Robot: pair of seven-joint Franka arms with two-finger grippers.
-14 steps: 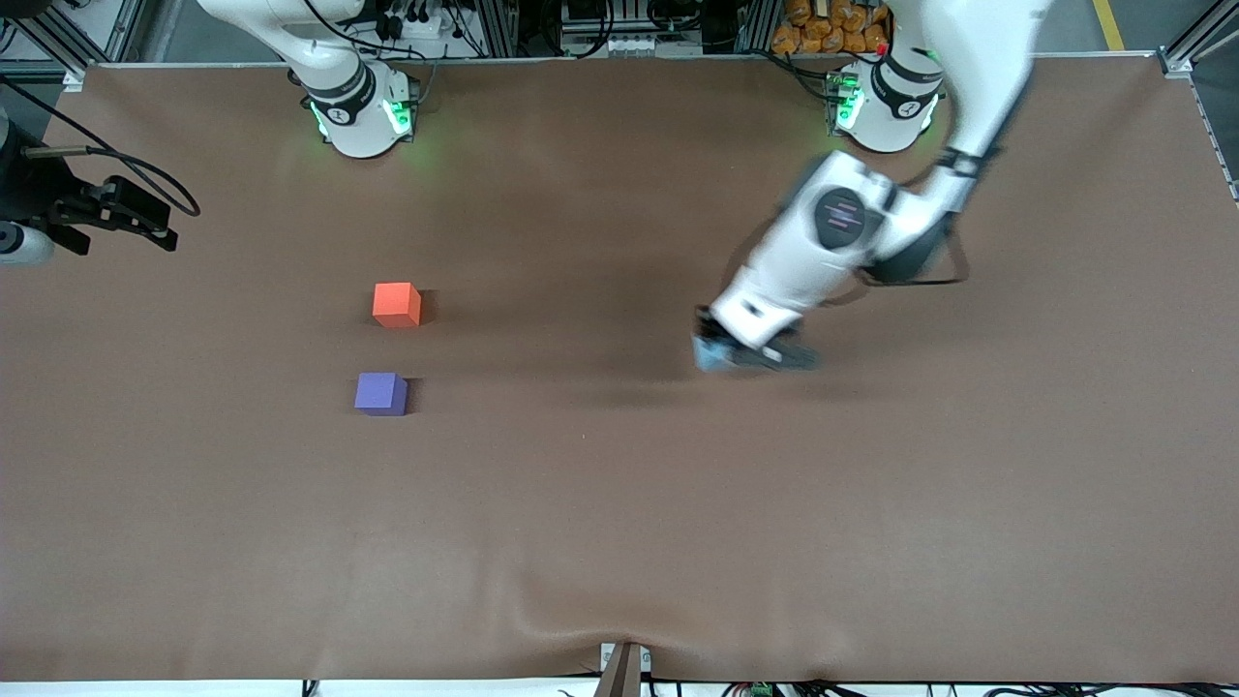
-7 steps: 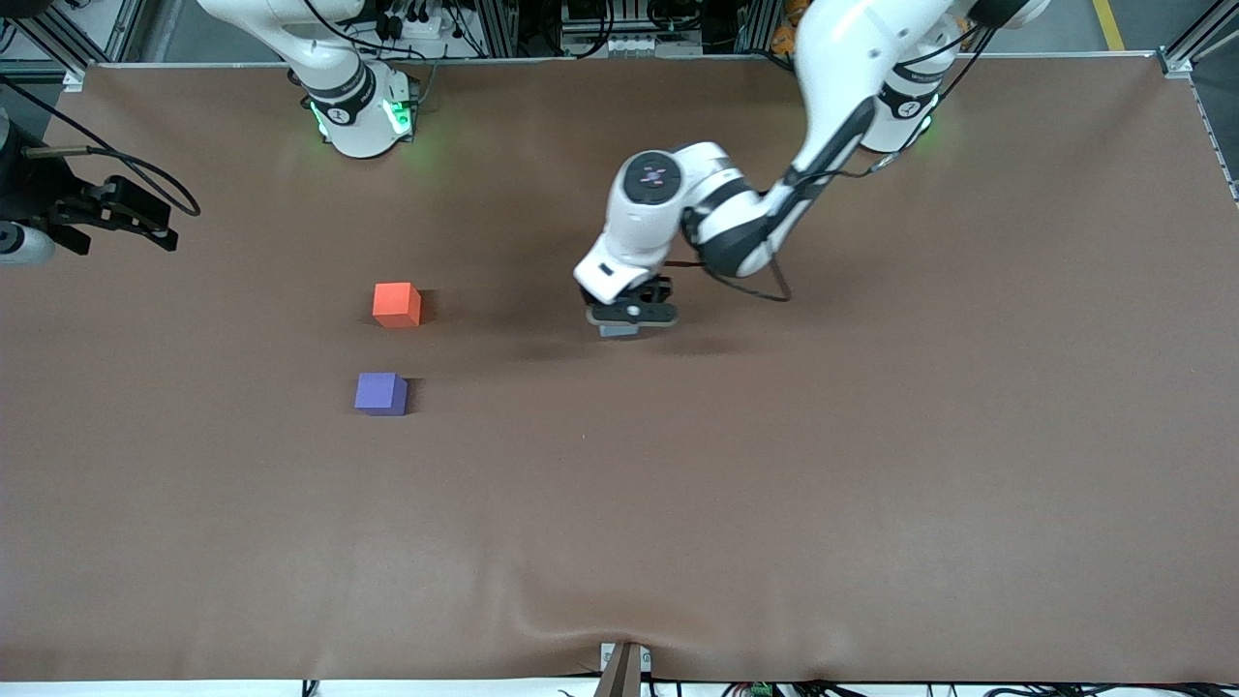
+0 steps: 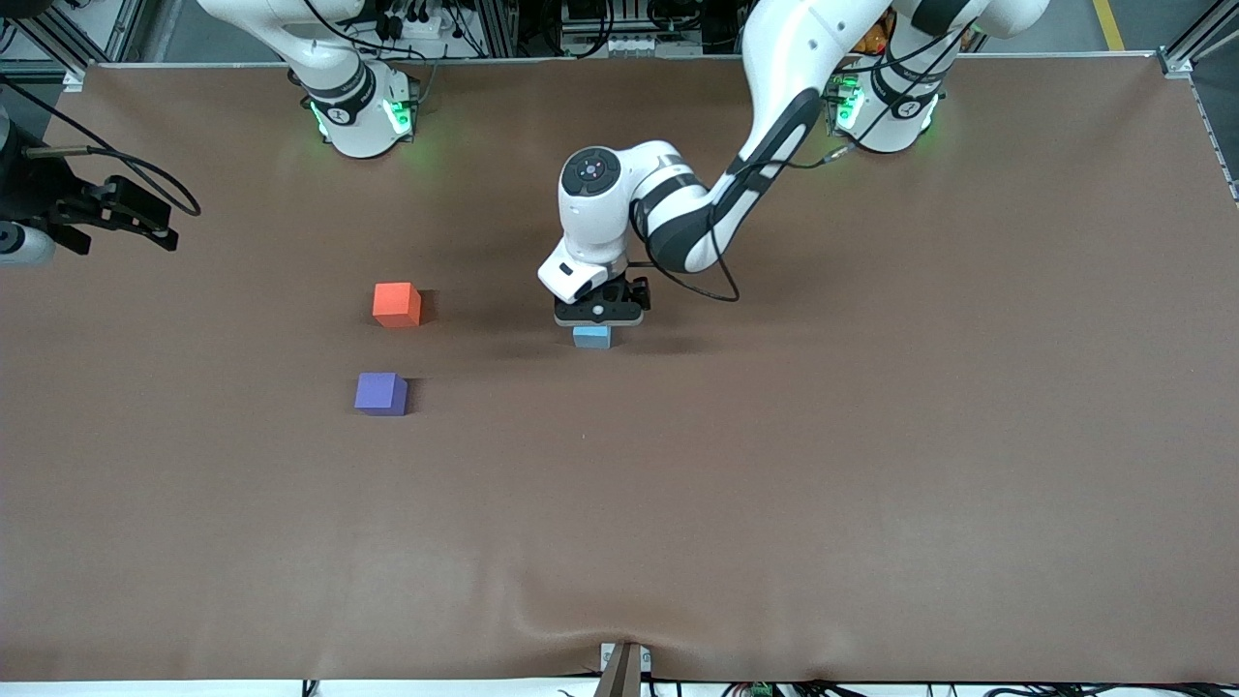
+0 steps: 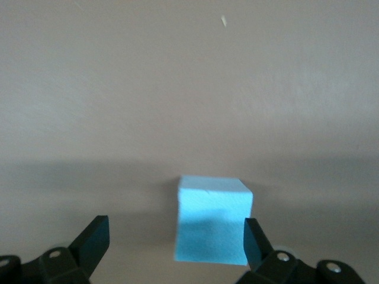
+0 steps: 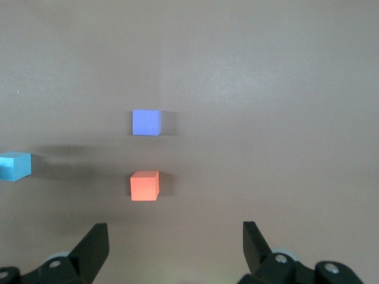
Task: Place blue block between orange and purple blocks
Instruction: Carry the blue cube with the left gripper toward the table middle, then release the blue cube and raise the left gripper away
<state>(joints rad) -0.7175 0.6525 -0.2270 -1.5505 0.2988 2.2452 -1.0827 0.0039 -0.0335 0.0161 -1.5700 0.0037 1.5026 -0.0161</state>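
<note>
Left end effector [image 3: 597,319] stands apart over the blue block [image 3: 591,336], mid-counter [image 3: 871,465], for the waiting right end effector [image 5: 172,251], also apart, above bare counter away from orange block [image 3: 397,304] and purple block [image 3: 380,394].

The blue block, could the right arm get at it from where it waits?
Probably yes, but not right now: the open left gripper sits right over the blue block. The open right gripper waits over bare table.

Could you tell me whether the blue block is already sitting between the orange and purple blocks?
No, the blue block rests under the left tool, well toward the left arm's end from the orange block and purple block.
</note>
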